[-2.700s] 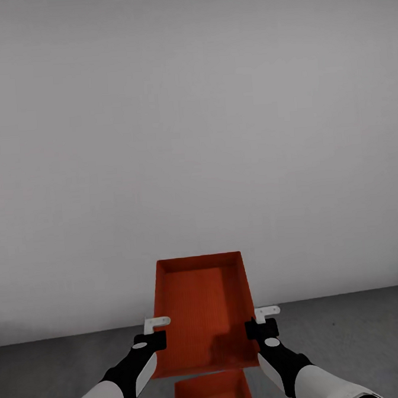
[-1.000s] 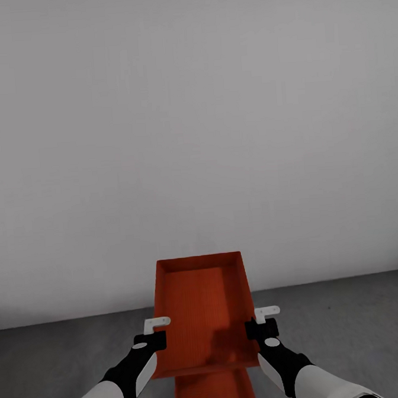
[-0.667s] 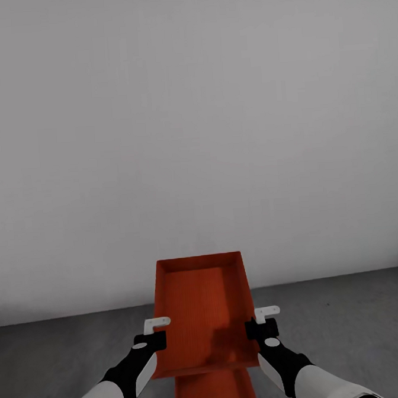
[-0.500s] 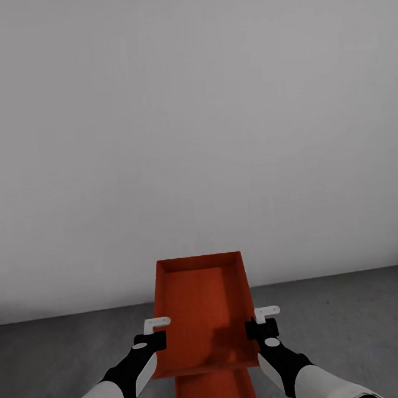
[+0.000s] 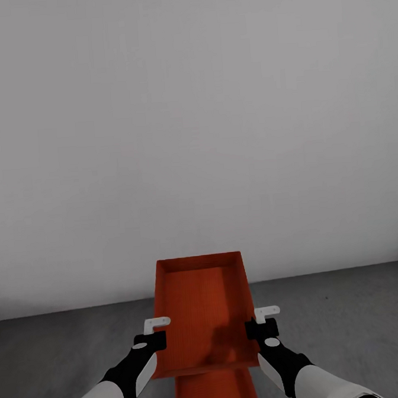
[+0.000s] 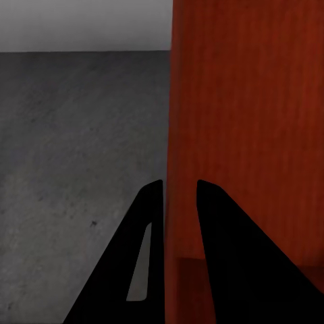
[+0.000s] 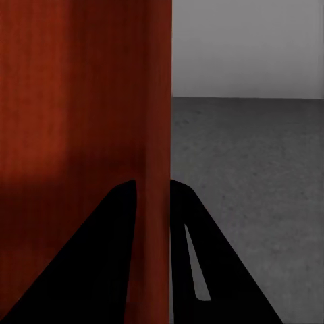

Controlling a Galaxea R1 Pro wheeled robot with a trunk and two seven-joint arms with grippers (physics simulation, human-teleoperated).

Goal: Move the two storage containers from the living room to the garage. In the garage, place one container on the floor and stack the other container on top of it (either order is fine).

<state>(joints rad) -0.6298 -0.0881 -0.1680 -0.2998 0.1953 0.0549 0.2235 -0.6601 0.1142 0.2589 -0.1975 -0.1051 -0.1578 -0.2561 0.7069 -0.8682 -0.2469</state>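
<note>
I hold one red-orange storage container (image 5: 201,311) level in front of me, above the garage's dark grey floor (image 5: 349,313). My left gripper (image 5: 154,328) is shut on its left wall (image 6: 177,135), and my right gripper (image 5: 263,316) is shut on its right wall (image 7: 156,135). Each wrist view has the thin wall pinched between two black fingers. Directly beneath the held one, the second storage container (image 5: 215,391) shows as a red-orange strip low in the head view.
A plain white-grey wall (image 5: 194,134) rises straight ahead and meets the concrete just beyond the held container. Open floor spreads to the left (image 5: 55,351) and right of the arms.
The view has shifted down a little: the wall's base sits higher in the picture, and the lower container has slid further under the held one. Arms and grip are unchanged.
</note>
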